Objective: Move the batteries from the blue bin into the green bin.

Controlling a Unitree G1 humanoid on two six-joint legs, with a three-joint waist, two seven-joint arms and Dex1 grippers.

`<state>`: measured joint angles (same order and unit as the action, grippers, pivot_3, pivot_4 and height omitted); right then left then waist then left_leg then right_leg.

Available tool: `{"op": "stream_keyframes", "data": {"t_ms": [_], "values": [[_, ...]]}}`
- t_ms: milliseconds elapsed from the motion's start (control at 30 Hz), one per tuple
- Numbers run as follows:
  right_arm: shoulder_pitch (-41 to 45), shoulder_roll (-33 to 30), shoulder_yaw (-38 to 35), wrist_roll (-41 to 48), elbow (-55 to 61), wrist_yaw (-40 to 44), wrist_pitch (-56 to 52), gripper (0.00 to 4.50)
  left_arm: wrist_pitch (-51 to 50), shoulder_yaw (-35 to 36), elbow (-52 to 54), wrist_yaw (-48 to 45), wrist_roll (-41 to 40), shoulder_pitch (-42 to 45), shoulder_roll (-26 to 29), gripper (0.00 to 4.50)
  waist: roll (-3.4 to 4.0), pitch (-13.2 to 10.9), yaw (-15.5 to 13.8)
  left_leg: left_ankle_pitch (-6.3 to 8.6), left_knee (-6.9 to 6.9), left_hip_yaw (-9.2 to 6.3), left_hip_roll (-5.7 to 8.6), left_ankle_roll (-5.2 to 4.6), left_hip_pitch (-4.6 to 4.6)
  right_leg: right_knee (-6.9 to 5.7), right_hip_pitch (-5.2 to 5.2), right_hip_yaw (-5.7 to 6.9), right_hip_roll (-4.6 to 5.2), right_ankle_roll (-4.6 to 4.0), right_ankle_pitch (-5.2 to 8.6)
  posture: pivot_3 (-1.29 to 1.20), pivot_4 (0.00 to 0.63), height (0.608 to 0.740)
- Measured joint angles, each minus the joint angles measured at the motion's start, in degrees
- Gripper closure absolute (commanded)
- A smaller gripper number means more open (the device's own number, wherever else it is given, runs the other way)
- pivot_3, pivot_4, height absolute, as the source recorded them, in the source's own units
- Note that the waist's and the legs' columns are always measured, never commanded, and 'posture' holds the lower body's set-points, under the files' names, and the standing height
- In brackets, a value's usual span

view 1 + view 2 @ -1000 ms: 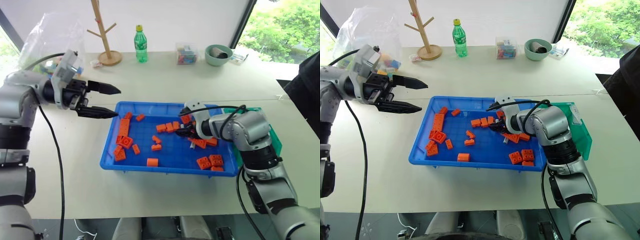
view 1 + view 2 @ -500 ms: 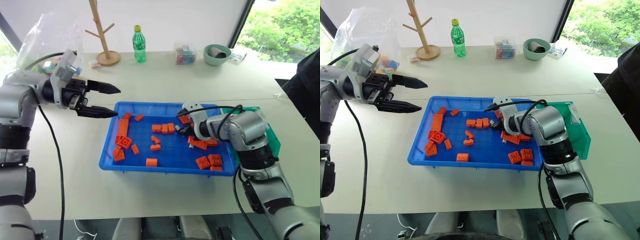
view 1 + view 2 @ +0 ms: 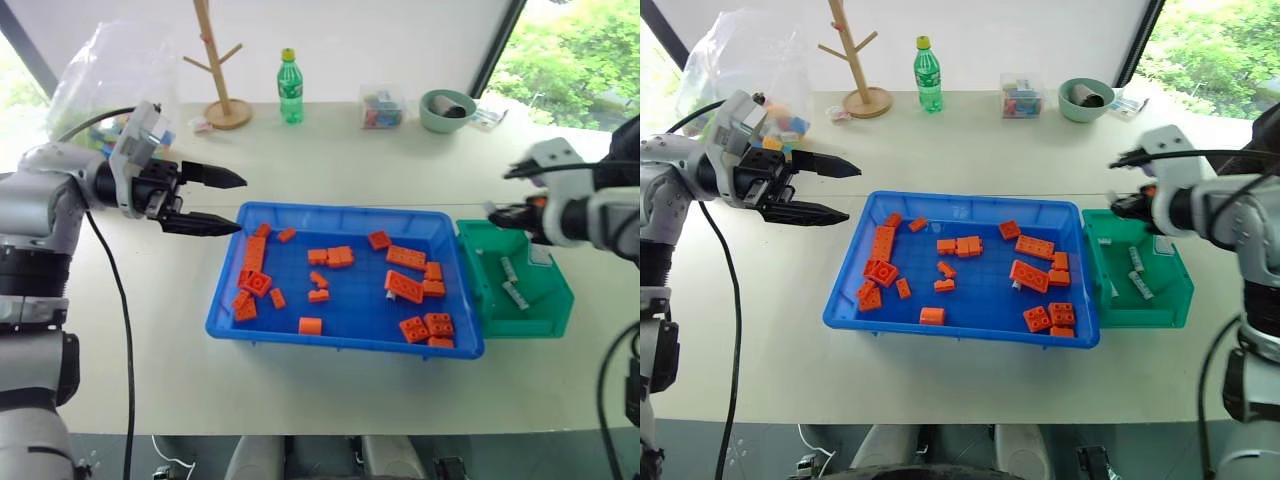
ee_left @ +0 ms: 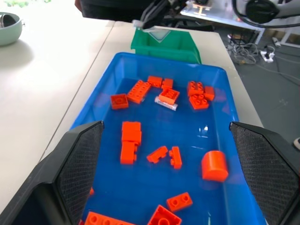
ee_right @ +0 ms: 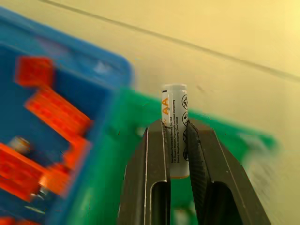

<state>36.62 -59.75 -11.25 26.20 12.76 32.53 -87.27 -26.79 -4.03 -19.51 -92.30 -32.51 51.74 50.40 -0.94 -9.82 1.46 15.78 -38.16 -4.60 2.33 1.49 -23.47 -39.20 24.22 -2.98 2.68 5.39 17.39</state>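
Observation:
My right gripper [image 3: 492, 211] hovers above the far-left corner of the green bin [image 3: 1140, 315], shut on a silver AA battery [image 5: 174, 131] that stands up between its fingers. Two more batteries [image 3: 512, 280] lie on the floor of that green bin. The blue bin [image 3: 340, 210] sits mid-table and holds several orange bricks [image 3: 404, 285]. One battery [image 4: 166, 104] lies among the bricks near its right end. My left gripper [image 3: 238, 204] hangs open and empty just past the blue bin's far-left corner, pointing towards it.
Along the table's far side stand a wooden peg stand [image 3: 222, 70], a green bottle [image 3: 290, 87], a clear box of coloured pieces [image 3: 381, 108] and a pale-green bowl [image 3: 447, 110]. A plastic bag [image 3: 100, 80] lies at the far left.
My right gripper closed on a battery in the blue bin, then rose and swung right to above the green bin. The left arm stayed put. The camera shifted slightly.

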Motion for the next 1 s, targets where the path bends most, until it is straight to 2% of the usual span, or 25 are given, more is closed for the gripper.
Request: {"op": "stream_keyframes", "data": {"t_ms": [133, 367, 533, 700, 833, 900, 967, 1000], "values": [[-7.1, -1.9, -6.3, 1.0, 3.3, 1.3, -1.1, 4.47, 0.2, -0.8, -1.9, 0.0, -0.1, 2.4, -1.5, 0.00, 0.00, 0.0, 0.7, 0.00, -0.03, -0.02, -0.05, 0.00, 0.05, -0.10, -0.03, 0.00, -0.06, 0.00, 0.00, 0.00, 0.150, 0.736], [-11.8, 1.7, -8.0, 2.8, 10.8, 0.2, -3.3, 1.10, 1.0, -1.5, -4.3, 0.0, 0.1, 4.7, -3.6, 0.00, 0.00, 0.0, 1.0, 0.00, -0.06, -0.01, -0.05, 0.00, 0.07, -0.15, -0.04, -0.02, -0.04, 0.00, 0.00, 0.00, 0.150, 0.736], [-9.4, 2.6, -8.3, 3.1, 10.2, -0.4, -2.0, 1.10, 1.3, -1.5, -4.9, 0.0, 0.3, 4.7, -3.4, 0.00, 0.01, 0.0, 0.9, 0.00, -0.07, 0.00, -0.03, 0.00, 0.06, -0.11, -0.04, -0.02, -0.01, 0.00, 0.00, 0.00, 0.150, 0.736], [-2.8, 4.8, -8.9, 11.7, 14.7, 7.6, 3.8, 1.10, 1.3, -1.6, -4.7, 0.0, 0.3, 4.7, -3.4, 0.00, 0.00, 0.0, 1.0, 0.00, -0.01, -0.08, -0.08, 0.00, 0.07, -0.10, -0.04, 0.02, -0.07, 0.00, 0.00, 0.00, 0.150, 0.736], [-6.0, 4.4, -3.5, 14.9, 18.6, 13.6, 11.4, 1.10, 1.2, -1.6, -4.5, 0.0, 0.4, 4.6, -3.2, 0.00, -0.01, 0.0, 0.7, 0.00, -0.06, -0.07, -0.02, 0.00, 0.03, 0.01, -0.12, 0.04, 0.01, 0.01, 0.00, 0.00, 0.150, 0.736], [-7.1, 4.6, -0.6, 14.9, 18.5, 14.5, 13.3, 0.59, 1.1, -1.6, -4.4, 0.0, 0.4, 4.6, -3.1, 0.00, 0.00, 0.0, 0.6, 0.00, -0.10, -0.04, 0.03, 0.00, 0.03, 0.02, -0.13, 0.03, 0.06, 0.05, -0.03, 0.00, 0.150, 0.736], [-8.6, 4.3, 4.3, 10.7, 17.6, 15.1, 21.4, 0.02, 0.9, -1.5, -4.0, 0.0, 0.5, 4.6, -3.1, 0.00, -0.07, 0.0, 0.6, 0.00, -0.10, -0.08, -0.01, 0.00, 0.06, 0.02, -0.15, 0.04, 0.01, 0.05, -0.03, 0.00, 0.150, 0.736], [-10.6, 4.0, 7.9, 7.5, 15.9, 15.6, 25.9, 0.02, 0.8, -1.5, -3.6, 0.0, 0.5, 4.5, -3.1, 0.00, -0.07, 0.0, 0.7, 0.00, -0.10, -0.07, -0.01, 0.00, 0.06, 0.02, -0.14, 0.04, 0.01, 0.05, -0.03, 0.00, 0.150, 0.736]]}}
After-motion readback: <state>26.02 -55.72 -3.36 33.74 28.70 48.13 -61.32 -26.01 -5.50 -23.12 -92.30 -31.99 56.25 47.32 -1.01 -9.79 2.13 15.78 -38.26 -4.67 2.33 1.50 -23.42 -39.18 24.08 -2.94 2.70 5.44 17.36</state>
